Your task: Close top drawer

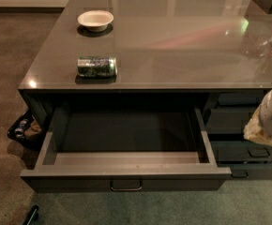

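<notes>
Top drawer pulled far out from the front of a grey bench, dark floor showing, small metal handle centred on its front. On the bench: white bowl back left, can lying on its side near the front edge. Gripper at far right, before the narrower drawers, apart from the top drawer; spread or closed, impossible to tell.

Office-like room: a glossy grey counter over a dark drawer cabinet, a white bowl and a can on top, green carpet below, and the robot's gripper at the right edge.
</notes>
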`<state>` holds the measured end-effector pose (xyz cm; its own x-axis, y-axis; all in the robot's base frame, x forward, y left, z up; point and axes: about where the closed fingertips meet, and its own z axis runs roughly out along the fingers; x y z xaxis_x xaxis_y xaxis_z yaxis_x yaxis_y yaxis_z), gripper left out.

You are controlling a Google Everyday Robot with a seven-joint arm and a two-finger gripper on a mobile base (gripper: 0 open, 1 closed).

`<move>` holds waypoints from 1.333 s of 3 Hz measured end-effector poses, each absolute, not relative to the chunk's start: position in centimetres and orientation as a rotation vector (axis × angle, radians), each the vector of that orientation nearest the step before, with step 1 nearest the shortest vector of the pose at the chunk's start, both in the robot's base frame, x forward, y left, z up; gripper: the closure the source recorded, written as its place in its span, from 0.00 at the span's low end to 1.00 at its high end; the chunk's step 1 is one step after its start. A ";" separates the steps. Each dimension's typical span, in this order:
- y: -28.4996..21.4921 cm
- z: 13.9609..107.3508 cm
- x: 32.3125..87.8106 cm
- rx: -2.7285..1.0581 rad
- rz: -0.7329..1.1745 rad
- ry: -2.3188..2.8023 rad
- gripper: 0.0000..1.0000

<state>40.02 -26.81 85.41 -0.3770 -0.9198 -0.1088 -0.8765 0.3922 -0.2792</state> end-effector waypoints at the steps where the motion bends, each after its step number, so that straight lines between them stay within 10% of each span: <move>1: -27.8 87.2 39.0 -1.597 -0.128 2.426 1.00; 4: -27.5 76.3 35.1 -1.611 0.205 2.502 1.00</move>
